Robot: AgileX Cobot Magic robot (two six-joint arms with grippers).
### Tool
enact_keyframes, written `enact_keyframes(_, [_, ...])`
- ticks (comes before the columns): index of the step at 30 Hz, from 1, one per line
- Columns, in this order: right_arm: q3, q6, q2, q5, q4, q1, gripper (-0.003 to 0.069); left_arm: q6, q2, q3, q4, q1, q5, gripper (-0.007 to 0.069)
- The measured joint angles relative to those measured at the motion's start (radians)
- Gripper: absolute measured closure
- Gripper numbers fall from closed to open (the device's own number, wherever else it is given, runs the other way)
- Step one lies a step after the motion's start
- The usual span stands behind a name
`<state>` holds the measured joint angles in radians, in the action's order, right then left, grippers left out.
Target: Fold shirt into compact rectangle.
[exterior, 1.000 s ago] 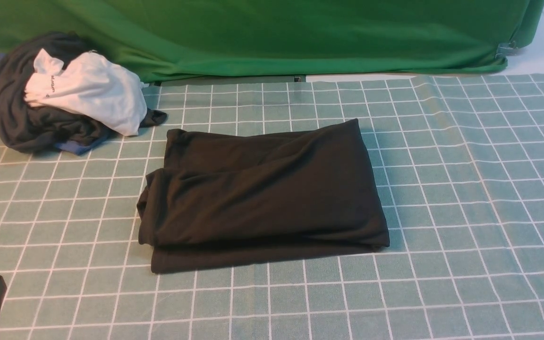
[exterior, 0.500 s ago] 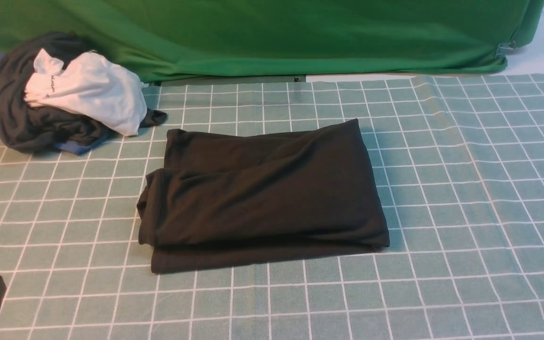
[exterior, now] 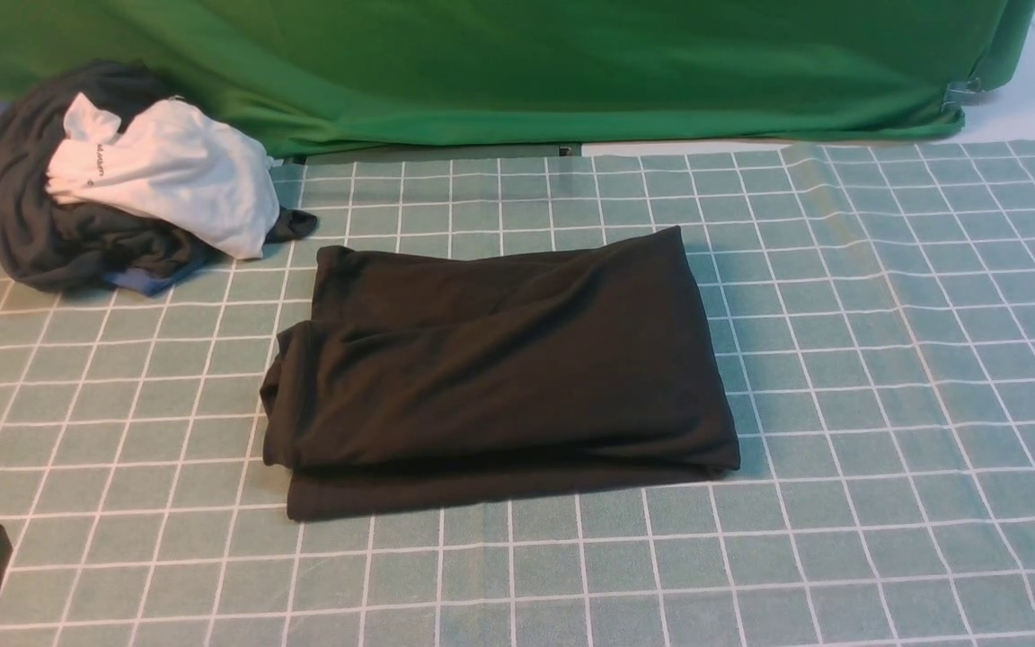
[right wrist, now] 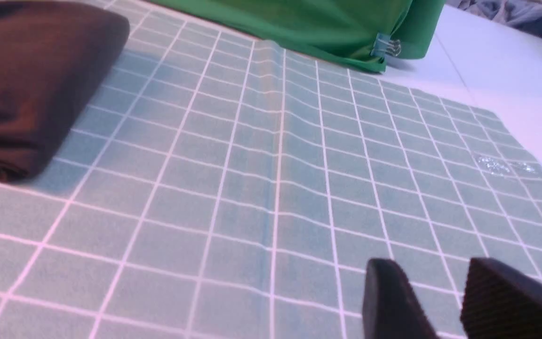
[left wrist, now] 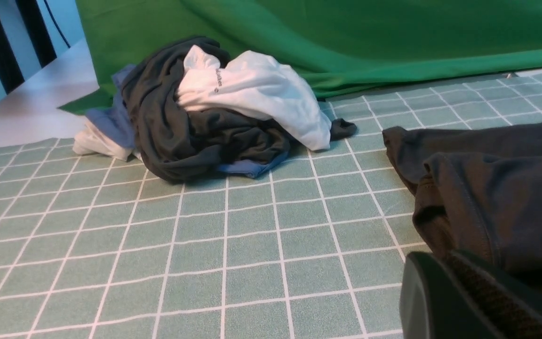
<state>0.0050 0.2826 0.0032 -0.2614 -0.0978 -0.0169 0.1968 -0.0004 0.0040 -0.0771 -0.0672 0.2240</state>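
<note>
1. Mid-bench, on the green checked cloth (exterior: 886,359): black shirt (exterior: 499,377), folded to a rough rectangle, lying flat w/ no print showing.
2. Far left corner: pile of clothes (exterior: 122,180), dk grey w/ white + blue, well apart from shirt.
3. Left tool (left wrist: 459,301): closed, empty, well left of shirt.
4. Right tool (right wrist: 445,301): jaws apart, nothing between, over bare cloth.

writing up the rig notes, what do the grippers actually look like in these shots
Only the fingertips show. The left gripper has black fingers with rounded tips and a finely ribbed inner pad. The right gripper has two black fingers, also rounded, one showing a cross-hatched pad. No markings or arm links are visible in any view.
</note>
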Motion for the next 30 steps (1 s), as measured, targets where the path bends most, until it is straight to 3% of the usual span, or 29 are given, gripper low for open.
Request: enact_keyframes(30, [0.000,-0.012,-0.003,0.009,0.000,0.000,0.0418,0.000,0.000,0.000,0.001,0.000,0.002,0.0608])
